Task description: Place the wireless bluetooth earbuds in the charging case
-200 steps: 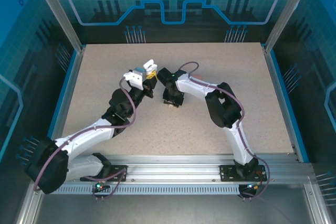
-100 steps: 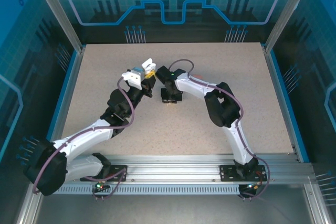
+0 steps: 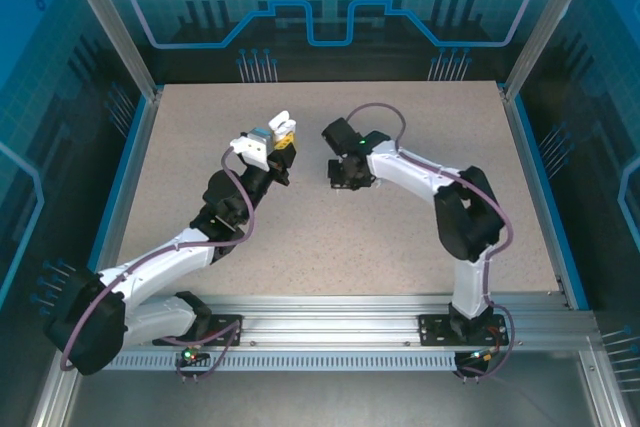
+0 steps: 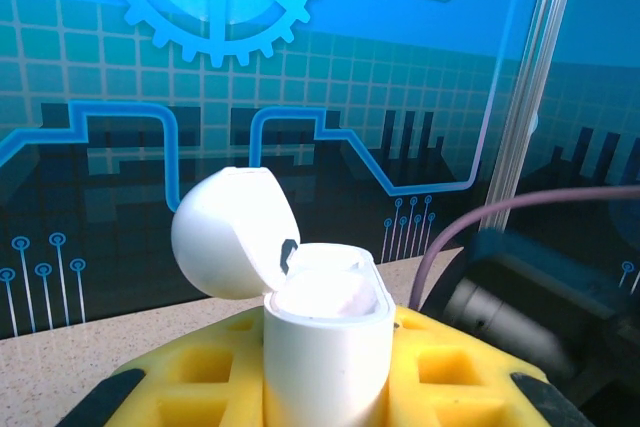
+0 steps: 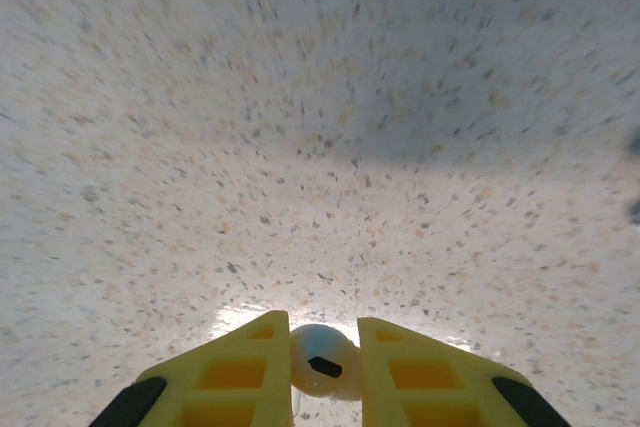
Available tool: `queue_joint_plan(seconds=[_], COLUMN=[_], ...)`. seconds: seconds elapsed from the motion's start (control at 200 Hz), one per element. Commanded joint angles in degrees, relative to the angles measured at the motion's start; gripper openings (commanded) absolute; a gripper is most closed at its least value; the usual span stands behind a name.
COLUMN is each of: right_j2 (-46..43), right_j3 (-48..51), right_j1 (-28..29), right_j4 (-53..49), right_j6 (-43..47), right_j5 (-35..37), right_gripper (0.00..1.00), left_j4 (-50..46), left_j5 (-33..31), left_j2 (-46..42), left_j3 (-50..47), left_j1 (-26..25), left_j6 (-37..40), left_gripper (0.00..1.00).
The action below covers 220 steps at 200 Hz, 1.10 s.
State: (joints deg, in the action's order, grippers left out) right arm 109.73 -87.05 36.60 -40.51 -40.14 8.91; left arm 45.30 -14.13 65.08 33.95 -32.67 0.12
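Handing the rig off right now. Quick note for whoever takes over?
Left end effector: shut on the white pebble-shaped plastic charging case, held upright off the speckled table, lid open.
Right end effector: shut on a small white plastic earbud, above the table, apart from the case.
Done: case open, earbud gripped. Left: seat it in the case. Case contents: cannot tell.
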Motion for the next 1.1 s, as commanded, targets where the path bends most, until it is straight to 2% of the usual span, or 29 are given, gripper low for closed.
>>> queue_joint_plan(seconds=[0.0, 0.195, 0.385, 0.61, 0.875, 1.095], right_j2=[-6.5, -19.3, -28.7, -37.3, -45.3, -49.9], right_j3=[1.3, 3.4, 4.0, 7.8, 15.1, 22.0], right_j1=[-1.0, -2.1, -2.9, -2.9, -1.8, 0.7], right_j4=[3.0, 8.8, 15.7, 26.6, 38.9, 47.0], right_j6=[1.2, 4.1, 7.0, 9.9, 13.5, 17.7], right_j5=[1.4, 2.2, 1.4, -2.3, -6.7, -7.1], right_gripper=[0.18, 0.19, 0.2, 0.2, 0.2, 0.21], left_j4=[2.2, 5.4, 10.5, 13.1, 17.1, 17.7], left_j5=[0.2, 3.1, 9.5, 15.9, 18.3, 19.5], left_j2=[-1.1, 0.2, 3.6, 8.1, 13.4, 14.7], left_j3=[-0.6, -2.2, -2.3, 1.2, 6.6, 10.2], left_j1=[0.6, 0.6, 0.6, -0.3, -3.4, -6.1], left_j6=[1.2, 4.1, 8.0, 10.3, 18.6, 23.9], left_gripper=[0.0, 0.0, 0.0, 0.0, 0.0, 0.0])
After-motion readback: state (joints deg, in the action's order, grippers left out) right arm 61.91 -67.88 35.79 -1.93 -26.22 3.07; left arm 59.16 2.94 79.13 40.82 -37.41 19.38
